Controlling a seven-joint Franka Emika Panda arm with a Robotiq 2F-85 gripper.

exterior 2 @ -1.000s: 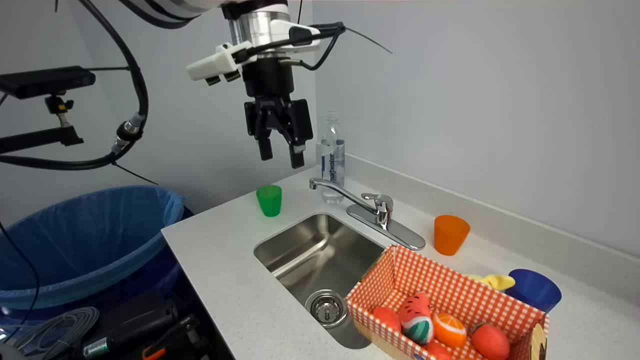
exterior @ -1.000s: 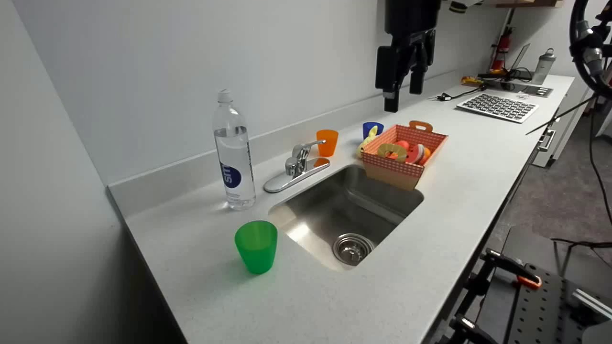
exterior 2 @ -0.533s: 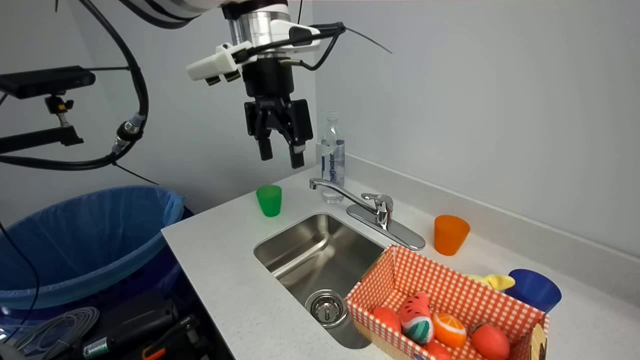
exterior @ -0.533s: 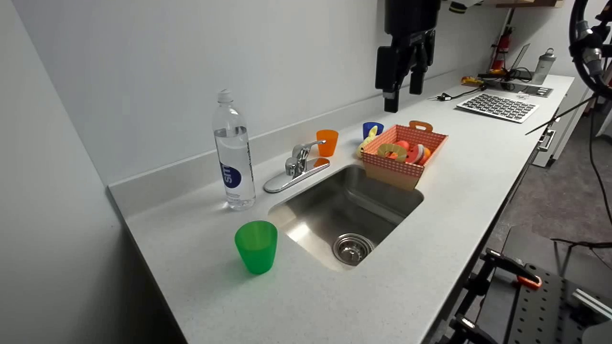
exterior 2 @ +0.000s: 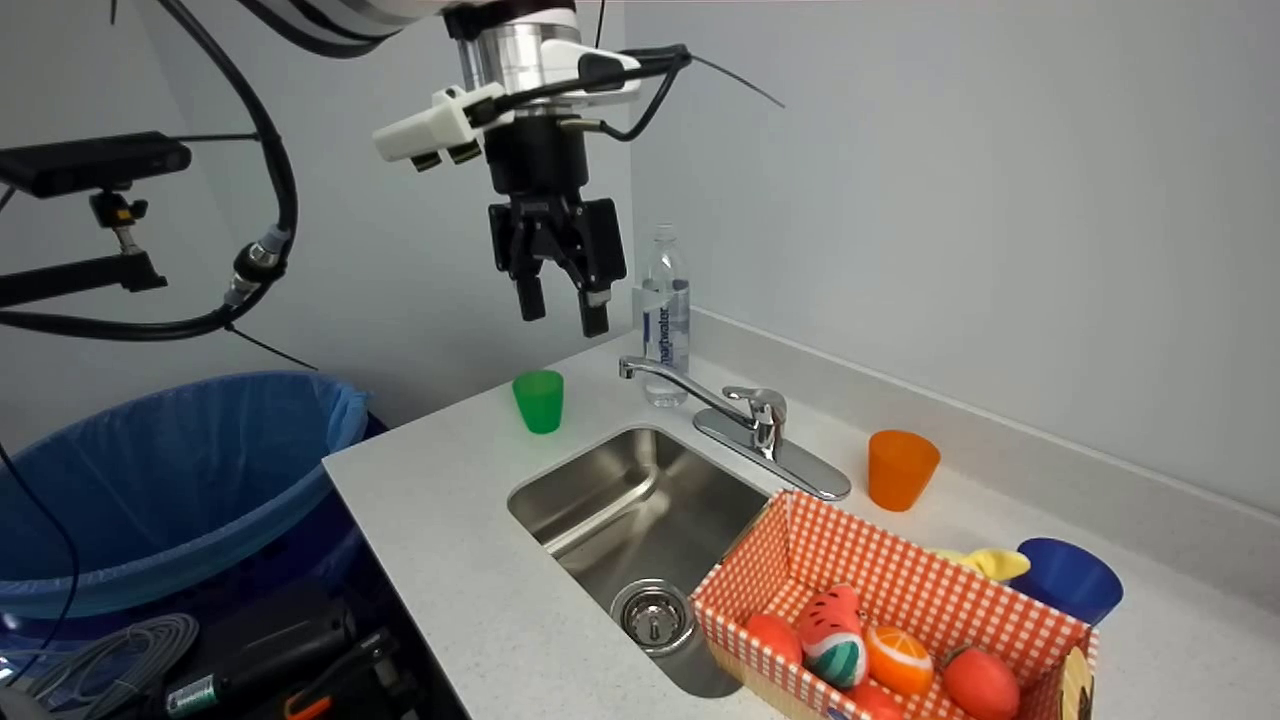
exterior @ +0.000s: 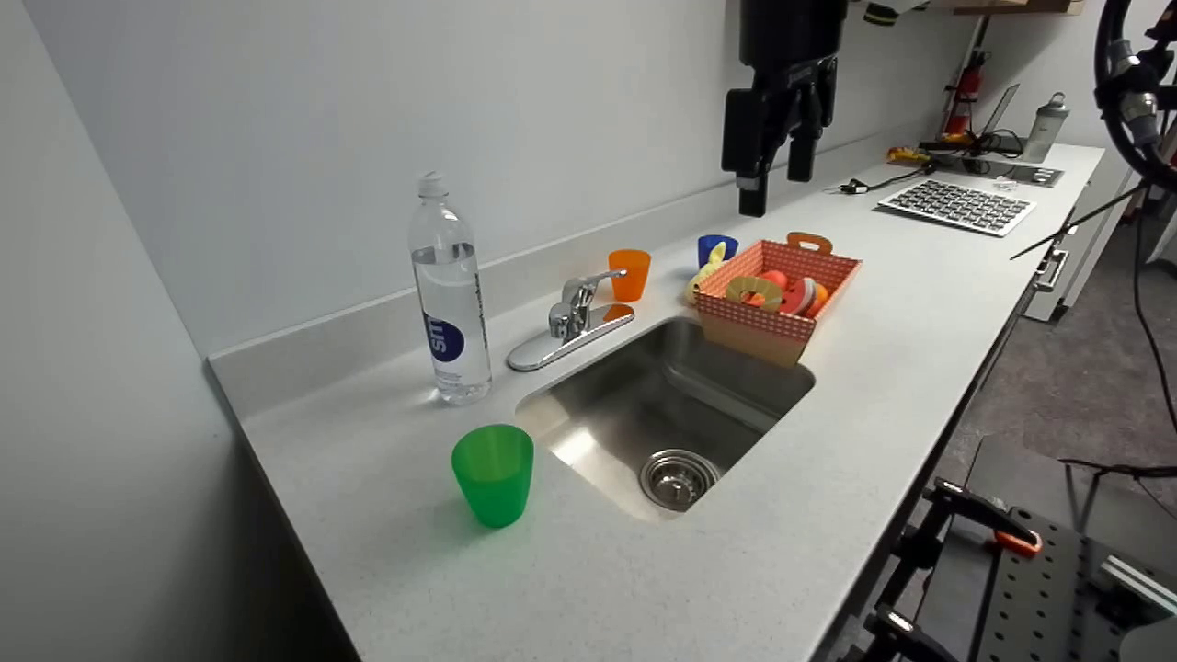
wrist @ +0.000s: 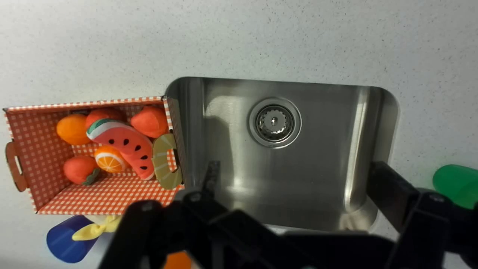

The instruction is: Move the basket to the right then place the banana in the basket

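Observation:
The basket, with red-and-white checked lining, stands over the end of the sink in both exterior views. It also shows at the left of the wrist view. It holds several toy fruits. The yellow banana lies behind the basket's long side, close to the blue cup. It is partly hidden by the basket wall in an exterior view and shows below the basket in the wrist view. My gripper is open and empty, high above the sink, and also shows in the wrist view.
A blue cup and an orange cup stand near the wall. A faucet rises beside the sink. A tall water bottle and a green cup stand at the counter's end.

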